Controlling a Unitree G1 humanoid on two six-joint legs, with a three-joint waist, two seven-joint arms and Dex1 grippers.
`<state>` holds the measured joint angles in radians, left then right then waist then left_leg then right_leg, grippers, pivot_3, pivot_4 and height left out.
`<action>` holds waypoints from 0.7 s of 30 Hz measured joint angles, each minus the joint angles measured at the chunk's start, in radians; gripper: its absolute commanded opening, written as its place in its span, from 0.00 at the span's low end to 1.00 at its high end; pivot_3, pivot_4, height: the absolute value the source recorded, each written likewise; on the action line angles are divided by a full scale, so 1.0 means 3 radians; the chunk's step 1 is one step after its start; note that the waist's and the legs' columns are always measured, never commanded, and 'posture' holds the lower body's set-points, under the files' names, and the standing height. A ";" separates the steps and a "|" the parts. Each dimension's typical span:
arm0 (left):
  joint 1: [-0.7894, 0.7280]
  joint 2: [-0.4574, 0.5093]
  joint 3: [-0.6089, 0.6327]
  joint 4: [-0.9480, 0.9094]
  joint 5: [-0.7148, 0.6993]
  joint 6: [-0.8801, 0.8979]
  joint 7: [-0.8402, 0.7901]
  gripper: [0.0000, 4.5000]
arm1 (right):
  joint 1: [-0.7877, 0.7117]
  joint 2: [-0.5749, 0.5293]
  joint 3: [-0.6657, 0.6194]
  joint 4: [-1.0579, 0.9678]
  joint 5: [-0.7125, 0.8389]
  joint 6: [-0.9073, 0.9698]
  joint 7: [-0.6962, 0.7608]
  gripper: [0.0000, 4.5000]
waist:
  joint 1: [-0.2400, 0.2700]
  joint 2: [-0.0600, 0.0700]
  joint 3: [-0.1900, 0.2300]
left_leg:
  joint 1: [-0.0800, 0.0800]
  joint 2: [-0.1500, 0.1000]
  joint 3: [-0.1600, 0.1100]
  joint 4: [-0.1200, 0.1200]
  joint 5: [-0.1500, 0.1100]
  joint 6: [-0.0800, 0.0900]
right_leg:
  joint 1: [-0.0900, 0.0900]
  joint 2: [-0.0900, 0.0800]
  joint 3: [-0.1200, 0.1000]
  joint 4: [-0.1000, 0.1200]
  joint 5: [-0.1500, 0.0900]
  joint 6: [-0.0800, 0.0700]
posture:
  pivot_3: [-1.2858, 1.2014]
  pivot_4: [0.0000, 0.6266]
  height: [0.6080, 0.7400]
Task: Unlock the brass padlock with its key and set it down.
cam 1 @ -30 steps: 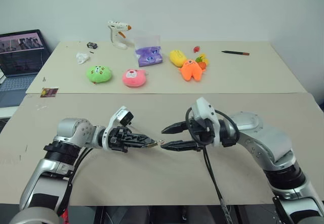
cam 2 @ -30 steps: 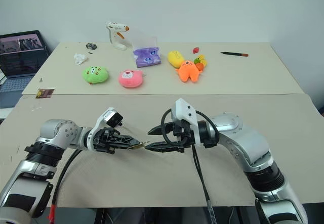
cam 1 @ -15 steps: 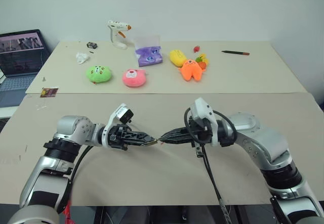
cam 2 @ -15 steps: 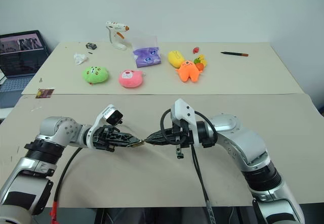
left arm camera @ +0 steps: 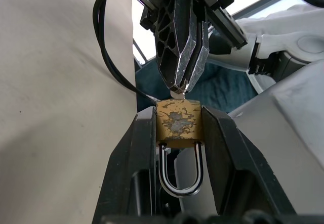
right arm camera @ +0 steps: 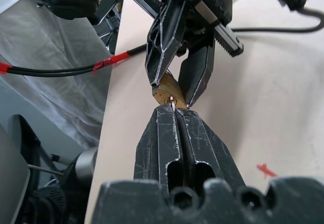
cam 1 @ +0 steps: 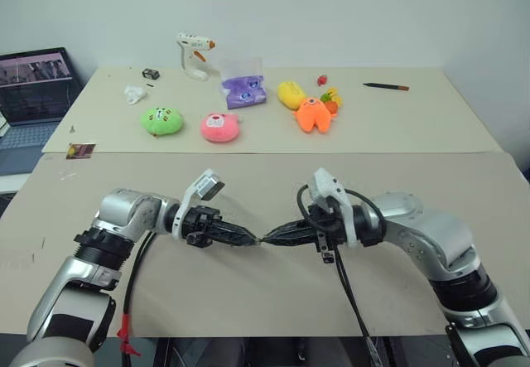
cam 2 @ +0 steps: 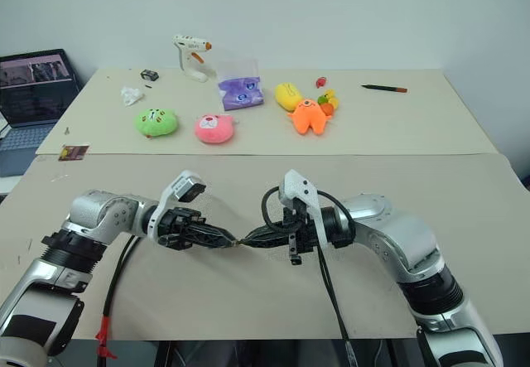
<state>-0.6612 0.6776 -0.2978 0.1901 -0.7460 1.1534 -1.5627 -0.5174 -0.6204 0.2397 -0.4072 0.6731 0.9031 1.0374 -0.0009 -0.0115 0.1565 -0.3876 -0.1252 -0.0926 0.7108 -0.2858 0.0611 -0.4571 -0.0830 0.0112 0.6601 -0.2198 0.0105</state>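
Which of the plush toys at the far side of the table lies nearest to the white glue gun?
The purple plush toy, just beside the glue gun. The green, pink, yellow and orange ones lie farther from it.

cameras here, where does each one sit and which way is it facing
Left eye view: on the head, looking forward and down over both arms, the left gripper and right gripper tip to tip above the table.
Right eye view: the other eye of the same head camera, same scene.
Left wrist view: on the left wrist, looking along its fingers clamping the brass padlock.
Right wrist view: on the right wrist, looking along its shut fingers at the padlock.
Shared: both wrist views show the padlock and the opposite gripper.
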 measured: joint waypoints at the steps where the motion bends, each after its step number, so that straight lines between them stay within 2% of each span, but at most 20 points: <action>1: -0.0001 -0.0005 0.0004 -0.0007 -0.0002 0.0017 0.0003 0.18 | -0.0017 -0.0008 -0.0005 -0.0018 0.0005 0.0030 -0.0004 0.00 | -0.0001 0.0000 0.0000 | 0.0000 0.0000 0.0000 0.0000 0.0000 0.0000 | 0.0000 0.0000 0.0000 0.0000 0.0000 0.0000 | 0.52 0.24 1.00; 4: -0.0003 -0.0014 0.0026 -0.0016 -0.0011 0.0058 0.0006 0.18 | -0.0036 -0.0031 -0.0001 -0.0065 -0.0042 -0.0009 0.0007 0.00 | -0.0001 0.0000 0.0000 | 0.0000 0.0000 0.0000 0.0000 0.0000 0.0000 | -0.0001 0.0001 0.0000 0.0001 0.0000 0.0000 | 0.52 0.24 1.00; 9: 0.0027 -0.0056 -0.0010 -0.0125 -0.0058 0.0178 0.0013 0.18 | -0.0065 -0.0358 0.0205 -0.0280 -0.0466 -0.0691 0.0332 0.00 | -0.0001 0.0000 0.0000 | -0.0001 0.0001 0.0000 0.0001 -0.0001 0.0001 | 0.0000 0.0003 -0.0002 0.0000 0.0000 0.0001 | 0.52 0.24 1.00; 11: 0.0044 0.0016 -0.0046 -0.0216 -0.0148 0.0262 -0.0041 0.18 | -0.0069 -0.0360 0.0196 -0.0323 -0.0407 -0.0723 0.0401 0.11 | -0.0010 -0.0001 0.0000 | -0.0001 0.0001 0.0000 0.0001 -0.0001 0.0001 | -0.0001 0.0002 -0.0001 0.0000 0.0000 0.0001 | 0.52 0.24 1.00; 15: 0.0043 0.0099 -0.0036 -0.0231 -0.0255 0.0384 -0.0105 0.18 | -0.0067 -0.0468 0.0125 -0.0356 -0.0257 -0.0703 0.0543 0.39 | -0.0023 -0.0001 0.0000 | 0.0001 0.0001 0.0000 0.0001 -0.0001 0.0001 | 0.0002 0.0002 -0.0001 -0.0001 0.0000 0.0001 | 0.52 0.24 1.00; 21: -0.0006 0.0044 0.0033 0.0041 -0.0270 0.0462 -0.0097 0.18 | 0.0067 -0.0491 -0.0193 -0.0371 -0.0169 -0.0730 0.0471 0.39 | -0.0015 -0.0001 0.0000 | 0.0000 0.0001 0.0000 0.0000 -0.0001 0.0001 | 0.0000 0.0002 -0.0001 -0.0002 0.0000 0.0001 | 0.52 0.24 1.00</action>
<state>-0.6630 0.6909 -0.2880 0.2025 -0.8268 1.2921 -1.5918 -0.4972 -0.7676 0.1819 -0.5186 0.6225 0.6842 1.1786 -0.0055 -0.0117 0.1565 -0.3877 -0.1249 -0.0927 0.7109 -0.2860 0.0615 -0.4570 -0.0823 0.0110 0.6595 -0.2199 0.0107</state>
